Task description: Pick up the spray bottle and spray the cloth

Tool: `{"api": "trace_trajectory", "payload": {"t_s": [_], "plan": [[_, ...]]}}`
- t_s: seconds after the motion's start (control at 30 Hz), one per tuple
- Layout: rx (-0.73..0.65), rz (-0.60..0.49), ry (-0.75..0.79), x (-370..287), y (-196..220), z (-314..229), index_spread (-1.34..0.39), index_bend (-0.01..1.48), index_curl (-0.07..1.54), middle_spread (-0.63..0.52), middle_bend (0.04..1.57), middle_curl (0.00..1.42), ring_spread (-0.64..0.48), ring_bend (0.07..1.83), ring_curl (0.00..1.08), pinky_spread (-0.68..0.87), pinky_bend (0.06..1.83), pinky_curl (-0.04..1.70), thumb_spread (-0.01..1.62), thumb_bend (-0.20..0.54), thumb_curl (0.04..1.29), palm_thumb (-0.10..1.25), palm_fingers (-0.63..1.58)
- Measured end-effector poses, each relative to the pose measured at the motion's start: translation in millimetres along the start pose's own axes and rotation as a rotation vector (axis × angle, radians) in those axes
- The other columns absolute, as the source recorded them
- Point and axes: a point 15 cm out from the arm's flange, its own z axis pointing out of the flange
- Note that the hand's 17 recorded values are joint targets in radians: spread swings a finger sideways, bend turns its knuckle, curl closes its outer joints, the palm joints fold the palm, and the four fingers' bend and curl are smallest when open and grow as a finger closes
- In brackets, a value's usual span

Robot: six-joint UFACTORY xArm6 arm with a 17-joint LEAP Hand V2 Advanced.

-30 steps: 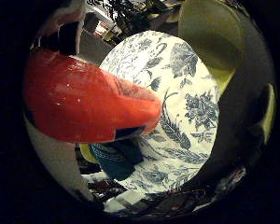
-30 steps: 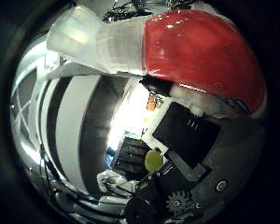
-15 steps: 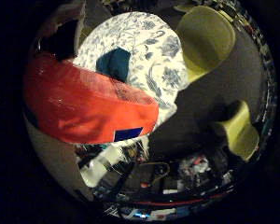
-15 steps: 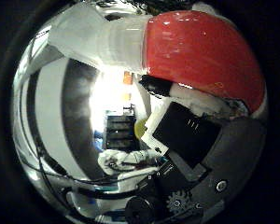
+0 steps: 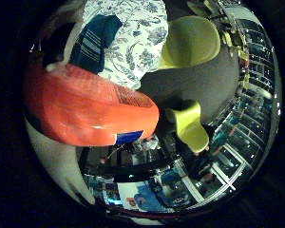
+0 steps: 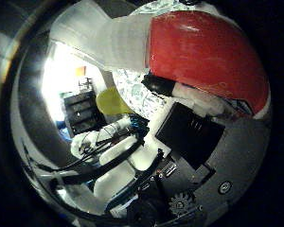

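The bottle (image 5: pixel 85 114) fills the left half of your little-finger-side view, its red-orange body pressed close to the palm; in the thumb-side view its red body sits at the upper right and its pale neck runs to the upper left. The robot hand (image 6: pixel 189 142) shows as black and white parts in the lower right of the thumb-side view, against the bottle's underside. You cannot tell from these views how far the fingers are curled round the bottle. The cloth (image 5: pixel 92 42), dark blue with pale stripes, lies at the upper left on the floral-covered desk (image 5: pixel 142 38). Two yellow-green chairs (image 5: pixel 192 42) stand right of the desk.
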Motion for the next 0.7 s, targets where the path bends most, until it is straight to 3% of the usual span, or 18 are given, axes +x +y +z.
{"api": "trace_trajectory", "payload": {"t_s": [0.37, 0.7], "plan": [[-0.058, 0.062, 0.352, -12.0, -6.0, -49.6, -0.2, 1.18, 0.82, -0.1, 1.42, 0.65, -0.23, 1.33, 0.84, -0.18, 1.04, 1.39, 1.16, -0.012, 0.47, 1.06, 1.12], [-0.181, 0.045, 0.445, -34.7, -23.6, 5.7, -0.21, 1.17, 0.83, -0.09, 1.42, 0.65, -0.23, 1.33, 0.84, -0.19, 1.04, 1.39, 1.19, -0.012, 0.47, 1.03, 1.12]]}}
